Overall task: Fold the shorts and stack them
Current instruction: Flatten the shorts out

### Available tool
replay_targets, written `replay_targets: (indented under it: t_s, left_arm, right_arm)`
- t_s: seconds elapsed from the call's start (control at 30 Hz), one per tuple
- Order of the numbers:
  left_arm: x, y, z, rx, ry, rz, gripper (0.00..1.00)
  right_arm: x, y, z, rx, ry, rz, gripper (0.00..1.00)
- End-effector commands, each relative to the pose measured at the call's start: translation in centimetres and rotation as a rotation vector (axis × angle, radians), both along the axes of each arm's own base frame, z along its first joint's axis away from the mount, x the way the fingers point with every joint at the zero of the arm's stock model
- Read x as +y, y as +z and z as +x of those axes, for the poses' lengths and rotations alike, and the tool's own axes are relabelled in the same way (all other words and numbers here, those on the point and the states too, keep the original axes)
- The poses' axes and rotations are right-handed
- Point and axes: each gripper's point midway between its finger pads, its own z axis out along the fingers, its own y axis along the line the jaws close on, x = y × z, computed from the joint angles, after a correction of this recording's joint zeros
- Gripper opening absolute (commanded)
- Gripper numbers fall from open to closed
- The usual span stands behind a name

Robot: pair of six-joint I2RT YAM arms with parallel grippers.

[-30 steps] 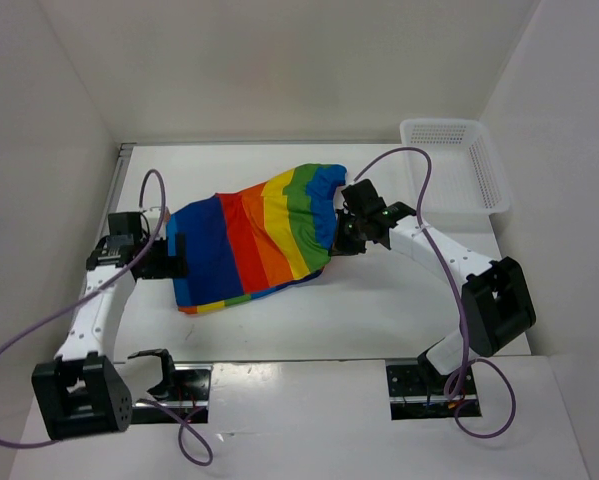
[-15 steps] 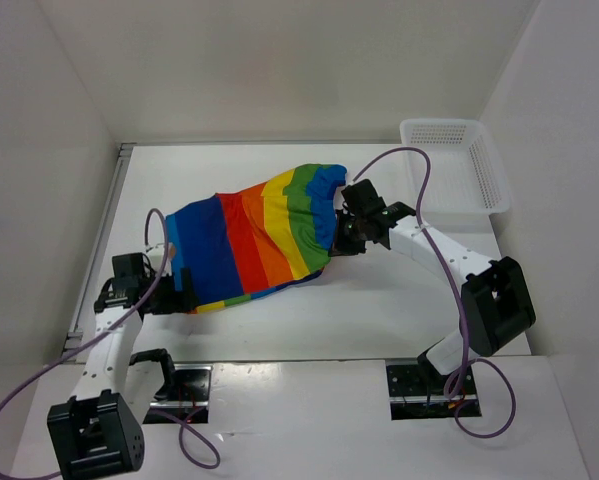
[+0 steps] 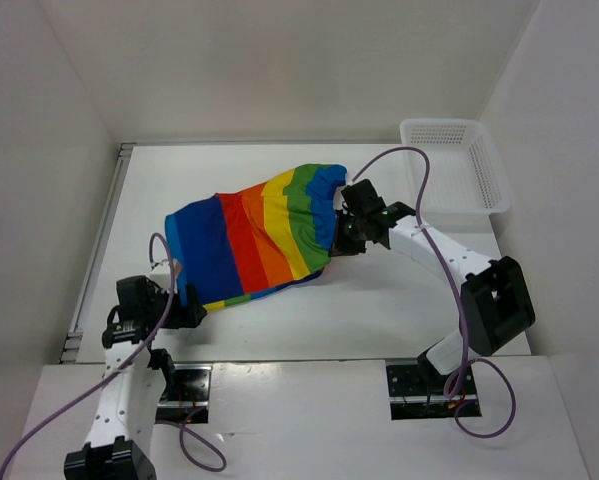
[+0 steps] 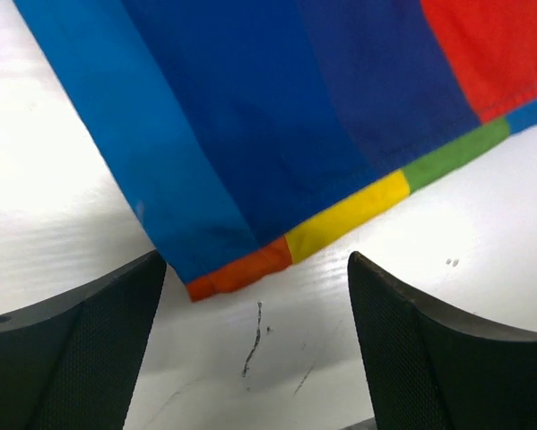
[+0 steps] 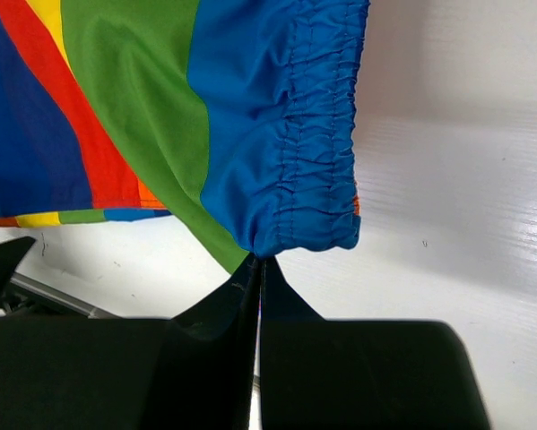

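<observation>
Now, R tool pinching shorts waistband, L tool open, seemingly just off hem

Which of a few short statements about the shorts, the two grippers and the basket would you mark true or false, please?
1. The right gripper is shut on the blue waistband of the shorts. True.
2. The left gripper grips the hem of the shorts. False: it is open, and the hem lies ungripped ahead of it.
3. The shorts lie in the basket. False: they are on the table, left of the basket.
4. The basket sits at the table's far right corner. True.
</observation>
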Motion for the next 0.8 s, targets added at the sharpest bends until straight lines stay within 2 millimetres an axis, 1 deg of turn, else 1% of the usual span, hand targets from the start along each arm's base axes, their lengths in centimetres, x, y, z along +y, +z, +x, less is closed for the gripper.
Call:
replay_targets:
  t_s: [0.0, 0.03, 0.07, 0.13, 0.2, 0.23, 0.3, 0.33, 0.37, 0.43, 0.5, 0.57, 0.63, 0.67, 0.7, 0.73, 0.77]
  left_arm:
    - [-0.8, -1.0, -0.4, -0.045, -0.028, -0.024, 0.87]
    - [-0.8, -1.0, -0.4, -0.064, -0.028, -0.019, 0.87]
    - [-0.8, -1.6, -0.7, -0.057, -0.028, -0.021, 0.85]
    - [-0.8, -1.5, -0.7, -0.076, -0.029, -0.016, 0.84]
    - [-0.5, -1.0, -0.2, -0.114, -0.022, 0.002, 0.83]
    - [-0.5, -1.4, -0.2, -0.127, -0.022, 0.005, 0.81]
    - [-0.4, -1.3, 0.3, -0.176, -0.023, 0.018, 0.80]
    - [-0.2, -1.5, 0.3, -0.180, -0.013, 0.029, 0.80]
    - [-0.2, -1.3, 0.4, -0.196, -0.013, 0.033, 0.78]
    - [0.1, -0.7, 0.8, -0.235, -0.007, 0.050, 0.78]
    - [0.1, -0.5, 0.7, -0.242, -0.007, 0.051, 0.77]
    - [0.5, -0.5, 1.0, -0.249, 0.009, 0.068, 0.75]
    - [0.5, -0.5, 0.9, -0.218, 0.009, 0.061, 0.74]
    - [0.8, -0.1, 1.4, -0.225, 0.017, 0.071, 0.73]
    - [0.8, -0.7, 1.2, -0.173, 0.017, 0.059, 0.73]
    - [0.9, 0.1, 1.8, -0.171, 0.017, 0.058, 0.70]
    - [1.1, -0.7, 1.8, -0.103, 0.025, 0.051, 0.68]
  right_arm:
    - [0.7, 1.6, 1.6, -0.062, 0.014, 0.030, 0.00]
    - [0.7, 1.6, 1.6, -0.062, 0.014, 0.030, 0.00]
    - [0.7, 1.6, 1.6, -0.062, 0.014, 0.030, 0.00]
    - [0.7, 1.2, 1.6, -0.054, 0.014, 0.025, 0.00]
    - [1.0, 1.3, 1.7, -0.054, 0.026, 0.028, 0.00]
    - [1.0, 1.3, 1.7, -0.054, 0.026, 0.028, 0.00]
    - [1.0, 1.3, 1.7, -0.054, 0.026, 0.028, 0.00]
    - [1.0, 0.9, 1.8, -0.046, 0.026, 0.024, 0.00]
    - [1.1, 1.3, 2.0, -0.054, 0.026, 0.028, 0.00]
    - [1.1, 1.3, 2.0, -0.054, 0.026, 0.028, 0.00]
    - [1.0, 1.2, 2.0, -0.058, 0.034, 0.024, 0.00]
    - [1.0, 1.2, 2.0, -0.058, 0.034, 0.024, 0.00]
    - [1.0, 1.2, 2.0, -0.058, 0.034, 0.024, 0.00]
    - [1.2, 1.6, 2.2, -0.066, 0.034, 0.029, 0.00]
    - [1.2, 1.2, 2.2, -0.058, 0.034, 0.024, 0.00]
    - [1.2, 1.2, 2.2, -0.058, 0.034, 0.024, 0.00]
    - [1.2, 1.2, 2.2, -0.058, 0.034, 0.024, 0.00]
